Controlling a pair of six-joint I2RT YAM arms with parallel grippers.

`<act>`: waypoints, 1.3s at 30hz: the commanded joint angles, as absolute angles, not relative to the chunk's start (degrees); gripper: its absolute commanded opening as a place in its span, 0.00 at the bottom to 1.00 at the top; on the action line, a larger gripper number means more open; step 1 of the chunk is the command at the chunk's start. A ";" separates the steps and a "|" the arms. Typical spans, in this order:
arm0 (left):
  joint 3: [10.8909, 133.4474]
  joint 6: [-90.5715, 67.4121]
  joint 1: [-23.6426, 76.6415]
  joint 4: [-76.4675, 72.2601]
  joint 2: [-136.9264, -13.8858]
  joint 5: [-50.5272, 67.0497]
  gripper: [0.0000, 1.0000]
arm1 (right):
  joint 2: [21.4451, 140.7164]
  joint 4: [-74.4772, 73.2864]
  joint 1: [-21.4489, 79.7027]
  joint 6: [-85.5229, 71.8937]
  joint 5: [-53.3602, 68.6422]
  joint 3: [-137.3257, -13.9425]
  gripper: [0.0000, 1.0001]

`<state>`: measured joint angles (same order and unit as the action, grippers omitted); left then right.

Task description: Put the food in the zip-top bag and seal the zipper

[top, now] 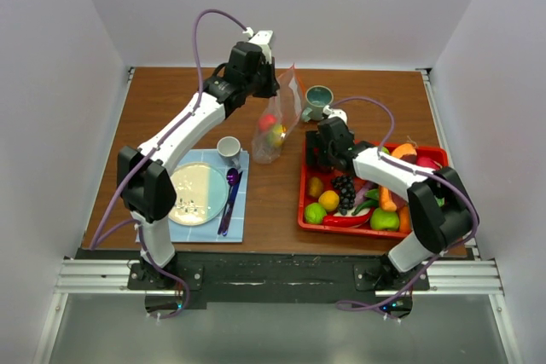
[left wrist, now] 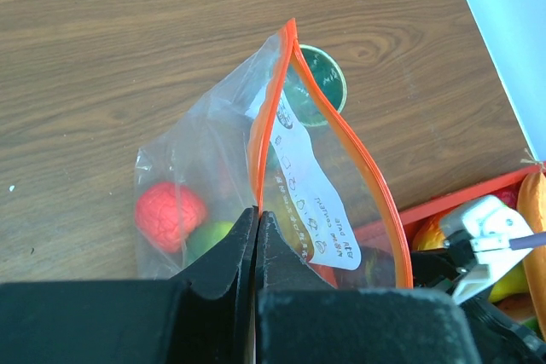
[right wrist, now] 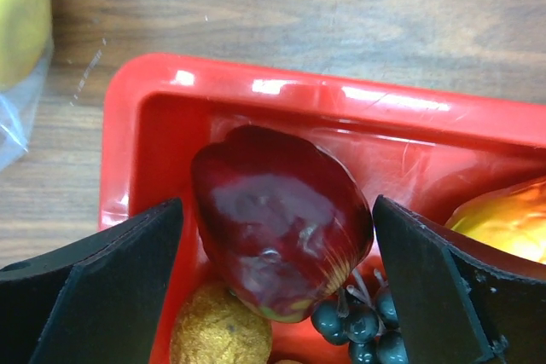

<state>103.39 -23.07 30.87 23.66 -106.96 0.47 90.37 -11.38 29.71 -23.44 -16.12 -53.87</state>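
The clear zip-top bag (top: 277, 121) hangs upright in mid-table, and my left gripper (top: 260, 74) holds it up. In the left wrist view that gripper (left wrist: 256, 215) is shut on one side of the orange-red zipper (left wrist: 358, 151), whose mouth gapes open. A red fruit (left wrist: 171, 215) and a green-yellow fruit (left wrist: 209, 236) lie inside the bag. My right gripper (right wrist: 277, 210) is open low over the red tray (right wrist: 256, 83), with one finger on each side of a dark red apple (right wrist: 281, 219). Grapes (right wrist: 358, 321) and a golden fruit (right wrist: 222, 330) lie beside the apple.
The red tray (top: 301, 202) at the right front holds grapes (top: 344, 192), a chili (top: 345, 221), a carrot (top: 386, 198) and green fruits (top: 315, 212). A green mug (top: 318, 100) stands behind the tray. A white cup (top: 228, 148), plate (top: 198, 193) and purple spoon (top: 230, 189) sit on a blue mat at left.
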 commanded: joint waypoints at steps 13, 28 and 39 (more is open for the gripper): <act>106.26 -23.47 30.76 22.50 -107.23 1.93 0.00 | 83.07 -18.36 29.36 -23.82 -15.55 -56.95 0.51; 107.05 -23.91 30.94 21.71 -108.02 3.69 0.00 | 76.28 -28.65 30.49 -29.09 -8.00 -77.86 0.34; 108.54 -24.08 31.20 22.06 -108.63 3.95 0.00 | 93.15 -32.08 33.40 -29.97 -13.18 -96.76 0.41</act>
<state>105.45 -23.46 30.92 23.62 -108.47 3.01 89.56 -29.87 33.50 -28.93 -10.98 -92.27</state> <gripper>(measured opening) 0.019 0.714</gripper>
